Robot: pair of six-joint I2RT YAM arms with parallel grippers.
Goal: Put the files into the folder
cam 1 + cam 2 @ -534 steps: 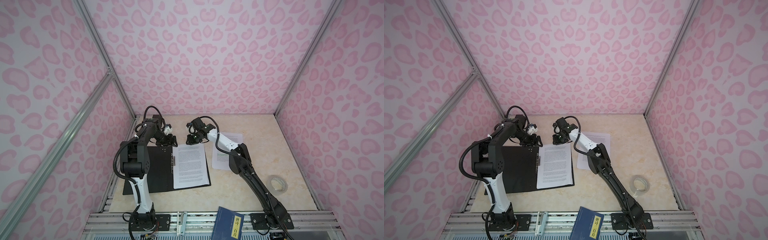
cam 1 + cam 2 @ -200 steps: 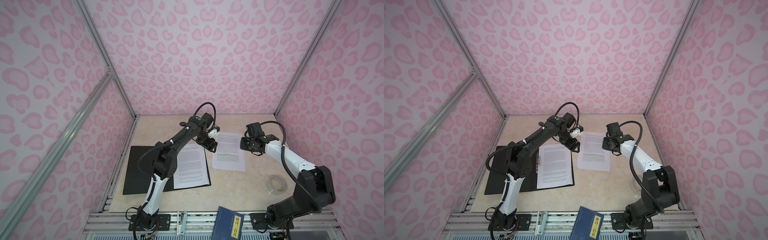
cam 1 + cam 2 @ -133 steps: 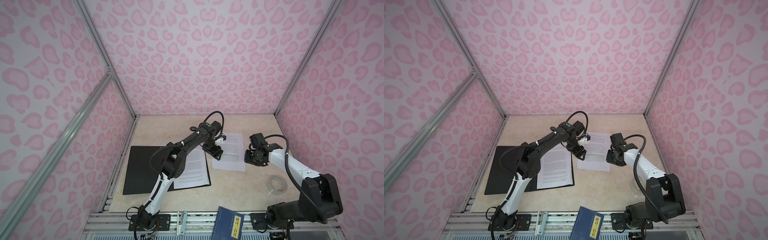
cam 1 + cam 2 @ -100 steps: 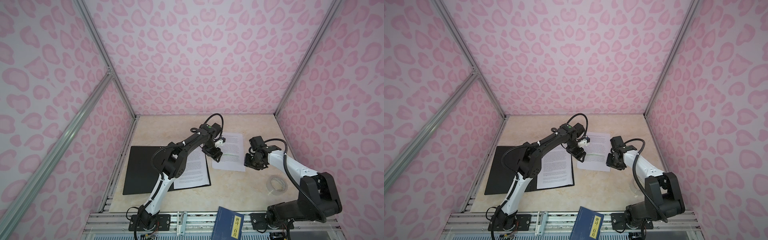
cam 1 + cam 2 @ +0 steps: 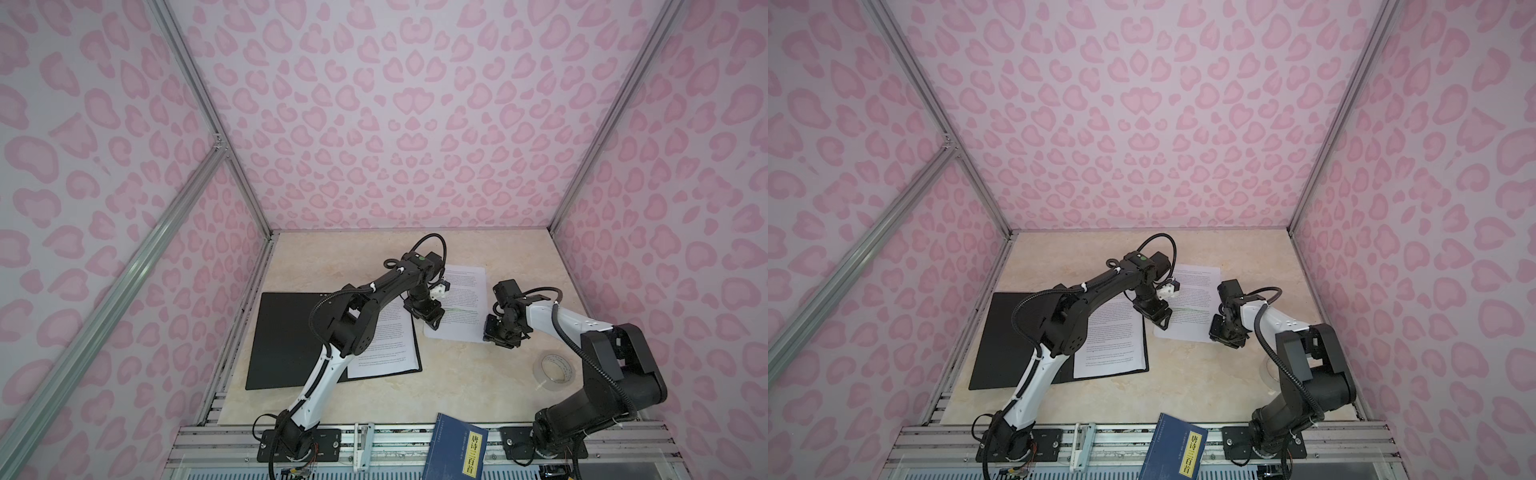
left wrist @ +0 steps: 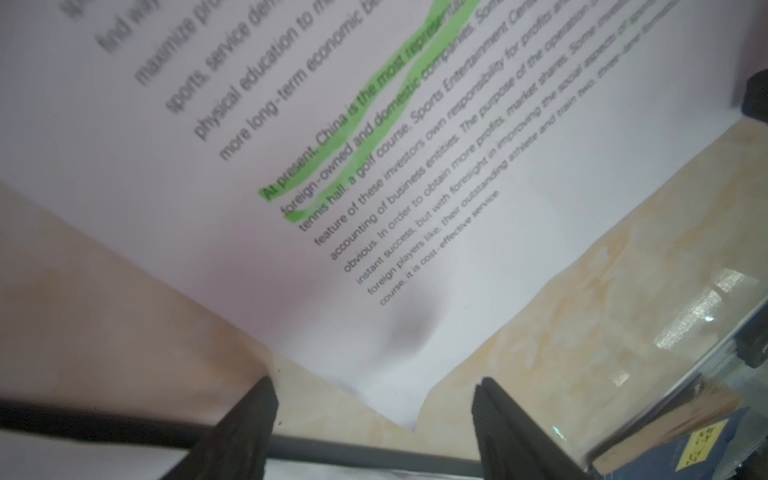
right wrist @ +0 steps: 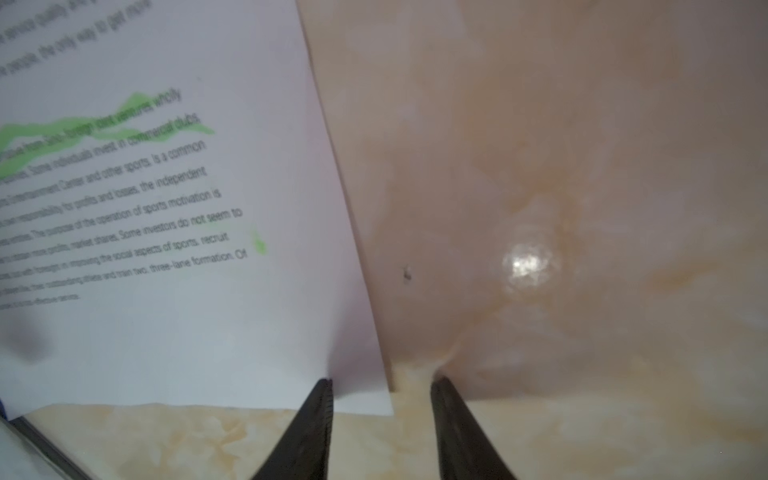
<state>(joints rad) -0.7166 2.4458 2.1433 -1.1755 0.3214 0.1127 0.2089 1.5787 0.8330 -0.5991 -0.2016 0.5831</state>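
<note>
Robot lab cell: pink-patterned enclosure walls (image 5: 374, 124), aluminium frame (image 5: 200, 99), left arm (image 5: 320, 374), right arm (image 5: 615, 353) bolted at tabletop (image 5: 332, 257) edge.

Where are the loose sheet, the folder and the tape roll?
loose sheet (image 5: 465, 291): in a top view, printed middle.
folder (image 5: 282, 336): in a top view, bare black left half.
tape roll (image 5: 557, 360): in a top view, clear band.

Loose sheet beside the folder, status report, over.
Left gripper open at near corner of loose sheet. Right gripper open, straddling other near corner. Sheet lying outside folder. No obstruction seen.
</note>
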